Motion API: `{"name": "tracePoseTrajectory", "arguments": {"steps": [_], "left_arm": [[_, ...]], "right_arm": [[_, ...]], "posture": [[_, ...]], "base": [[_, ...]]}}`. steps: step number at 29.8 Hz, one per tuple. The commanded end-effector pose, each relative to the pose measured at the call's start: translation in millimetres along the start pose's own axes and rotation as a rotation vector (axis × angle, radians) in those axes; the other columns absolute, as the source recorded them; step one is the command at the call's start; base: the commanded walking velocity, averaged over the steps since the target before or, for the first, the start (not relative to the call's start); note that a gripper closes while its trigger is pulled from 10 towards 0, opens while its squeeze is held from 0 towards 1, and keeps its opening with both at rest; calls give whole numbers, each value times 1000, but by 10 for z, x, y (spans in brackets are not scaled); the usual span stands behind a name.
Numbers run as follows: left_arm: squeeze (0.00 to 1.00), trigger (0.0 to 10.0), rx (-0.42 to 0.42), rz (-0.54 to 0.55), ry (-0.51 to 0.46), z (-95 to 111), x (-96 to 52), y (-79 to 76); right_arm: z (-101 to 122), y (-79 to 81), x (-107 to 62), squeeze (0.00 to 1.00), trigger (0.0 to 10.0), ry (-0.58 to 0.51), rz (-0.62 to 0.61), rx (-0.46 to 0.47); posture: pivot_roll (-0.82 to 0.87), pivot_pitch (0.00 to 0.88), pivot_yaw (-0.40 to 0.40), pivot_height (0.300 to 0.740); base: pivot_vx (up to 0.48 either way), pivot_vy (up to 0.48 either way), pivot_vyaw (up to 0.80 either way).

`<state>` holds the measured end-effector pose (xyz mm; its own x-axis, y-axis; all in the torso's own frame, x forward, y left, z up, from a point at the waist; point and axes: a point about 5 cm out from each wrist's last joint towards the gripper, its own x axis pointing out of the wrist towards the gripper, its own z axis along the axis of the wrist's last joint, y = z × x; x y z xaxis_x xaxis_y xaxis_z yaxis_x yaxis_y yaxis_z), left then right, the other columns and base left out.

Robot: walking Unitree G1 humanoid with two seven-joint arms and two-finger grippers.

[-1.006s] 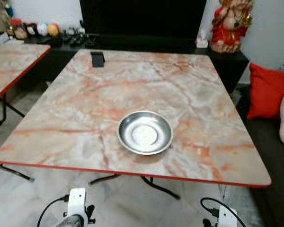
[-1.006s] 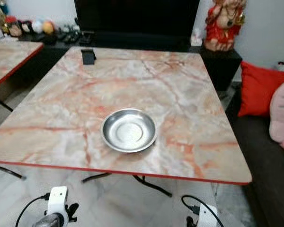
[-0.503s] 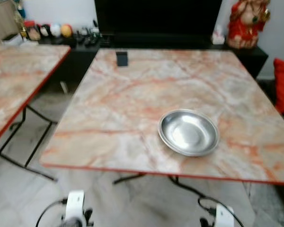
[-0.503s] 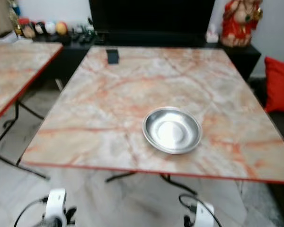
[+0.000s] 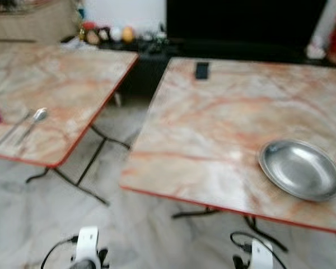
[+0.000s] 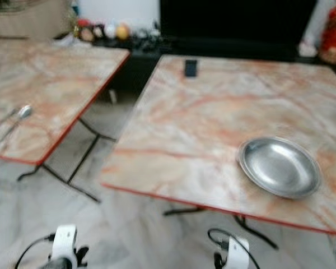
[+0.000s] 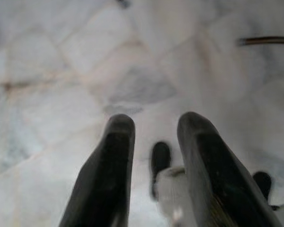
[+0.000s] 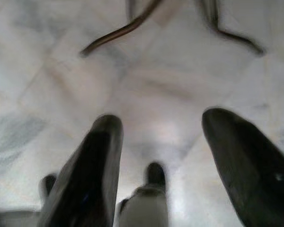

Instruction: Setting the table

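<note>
Your head views are bright but motion-blurred throughout; soft glare on the steel plate [image 5: 301, 170] at three o'clock.

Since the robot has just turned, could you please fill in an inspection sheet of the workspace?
Surface: two marbled tables with red edges; near table, side table to its left.
Job's things: steel plate on the near table; spoon on the side table, something thin beside it, too blurred to name.
Clutter: small dark object at the near table's far edge.
Claws: left claw and right claw both open, empty, hanging over the floor.
Cables: black wires at both wrists.
Surroundings: marble floor, dark cabinet with ornaments behind.
</note>
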<state>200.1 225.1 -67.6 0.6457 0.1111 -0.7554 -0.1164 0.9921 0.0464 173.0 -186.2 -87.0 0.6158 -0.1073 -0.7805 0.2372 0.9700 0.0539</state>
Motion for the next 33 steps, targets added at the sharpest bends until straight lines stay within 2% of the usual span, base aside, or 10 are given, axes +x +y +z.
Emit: {"name": "tracePoseTrajectory", "arguments": {"steps": [1,25,33], "left_arm": [[0,10000,-6,-10,-10,39,14,-53],[0,10000,-10,-14,-4,23,13,-67],[0,10000,22,-18,12,-10,4,-42]], "right_arm": [[-25,-89,-14,0,10000,2,-27,7],[-45,-127,-24,0,10000,3,-30,5],[-60,-127,-29,0,10000,2,-33,3]], "posture": [[20,0,-29,740],[16,0,-20,740],[0,0,-6,740]], "base": [[0,375,0],[0,371,0],[0,371,0]]}}
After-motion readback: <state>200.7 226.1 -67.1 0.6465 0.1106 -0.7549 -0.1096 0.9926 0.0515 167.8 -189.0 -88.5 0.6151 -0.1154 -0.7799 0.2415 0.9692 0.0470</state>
